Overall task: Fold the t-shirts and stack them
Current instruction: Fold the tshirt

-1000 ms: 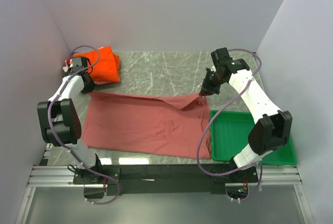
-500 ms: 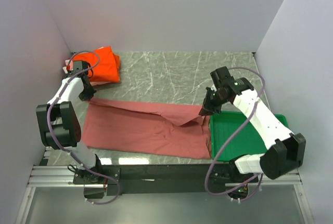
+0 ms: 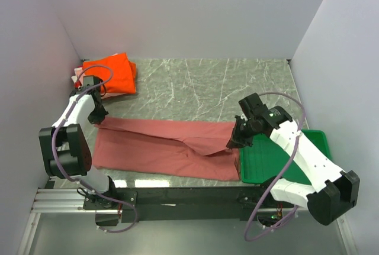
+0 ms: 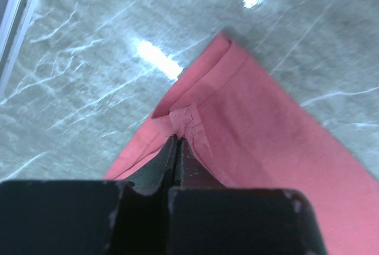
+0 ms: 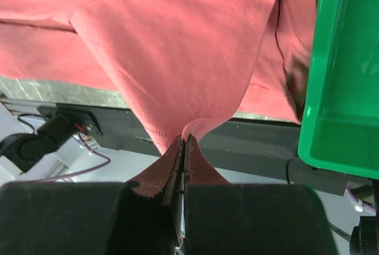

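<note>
Since a lengthwise fold wants one long edge laid over the other, each arm holds an end of that edge on the red tee (image 3: 166,148). The left pincer (image 4: 177,139) is pressed shut on a small pucker of hem, with cloth fanning out ahead of its tips and to their right, and bare desk (image 4: 89,60) ahead and to their left. The right pincer (image 5: 185,139) is clamped just as tightly on a pinch of fabric, and the tee drapes away ahead of it in a broad sheet (the desk's front rail shows beneath, so this end hangs clear of the surface). The green tray (image 5: 337,89) is close on this pincer's right, its rim touching or just beside the cloth. From above, the gripped edge runs as a band from one pincer to the other, while the rest of the tee lies flat below them, toward the bases. The fold looks about halfway over. An orange tee (image 3: 112,71), already folded, sits just beyond the left pincer and well apart from the right one.
</note>
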You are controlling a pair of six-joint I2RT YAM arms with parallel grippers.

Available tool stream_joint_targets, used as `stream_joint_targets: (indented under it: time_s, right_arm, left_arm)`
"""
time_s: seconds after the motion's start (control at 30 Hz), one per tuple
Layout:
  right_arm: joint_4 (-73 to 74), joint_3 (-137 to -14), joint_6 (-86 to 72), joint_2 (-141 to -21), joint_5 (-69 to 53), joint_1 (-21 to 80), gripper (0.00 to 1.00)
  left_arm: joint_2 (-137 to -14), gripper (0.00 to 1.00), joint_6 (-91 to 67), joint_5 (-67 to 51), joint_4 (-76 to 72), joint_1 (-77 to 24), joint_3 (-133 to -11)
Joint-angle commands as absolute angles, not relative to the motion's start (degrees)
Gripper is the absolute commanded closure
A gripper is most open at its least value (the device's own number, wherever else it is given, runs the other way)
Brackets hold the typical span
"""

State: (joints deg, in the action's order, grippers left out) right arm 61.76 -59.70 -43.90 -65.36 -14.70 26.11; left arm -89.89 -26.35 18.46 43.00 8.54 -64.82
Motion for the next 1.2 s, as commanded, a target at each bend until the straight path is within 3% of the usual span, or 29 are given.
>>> stream_joint_targets:
  time_s: [0.0, 0.1, 0.2, 0.23, 0.27, 0.33, 0.4, 0.57, 0.73, 1.17]
  right_arm:
    - [61.5, -58.1, -46.5, -62.6, -14.5, 28.6, 1.00]
    - [61.5, -56.3, -47.7, -61.5, -13.7, 29.8, 1.00]
    - [62.5, -54.1, -48.3, -61.0, -12.4, 31.3, 0.97]
    - [63.2, -54.0, -48.3, -60.9, -11.7, 32.2, 0.91]
    - [64.1, -54.1, -48.3, -60.9, -10.7, 32.5, 0.77]
    - [67.1, -55.6, -48.1, -60.7, -6.1, 33.8, 0.68]
    - [68.4, -59.2, -46.4, -60.9, -2.0, 34.5, 0.62]
    - [63.6, -66.3, -39.9, -65.6, -2.7, 36.3, 0.60]
    - [54.2, -67.8, -34.0, -73.5, -7.0, 40.2, 0.60]
    - [47.6, -67.7, -27.8, -89.2, -8.2, 52.6, 0.58]
  left_arm:
    - [-87.2, 0.99, -25.9, 21.4, 44.6, 8.6, -63.6]
    - [-86.5, 0.99, -26.0, 21.8, 45.4, 8.6, -62.9]
    - [-85.2, 0.79, -26.2, 23.5, 47.1, 8.6, -61.7]
    - [-84.5, 0.68, -26.5, 23.7, 47.2, 8.8, -61.3]
    - [-83.5, 0.59, -26.8, 23.6, 47.2, 9.2, -60.6]
    - [-81.7, 0.44, -27.3, 24.3, 47.4, 9.5, -60.5]
    - [-80.9, 0.43, -27.1, 24.1, 47.0, 9.3, -61.9]
    - [-83.8, 0.43, -28.3, 20.0, 44.7, 4.4, -68.4]
    - [-89.2, 0.46, -31.5, 5.0, 38.1, 2.1, -68.6]
    - [-93.0, 0.46, -30.3, -0.5, 35.6, 1.9, -65.9]
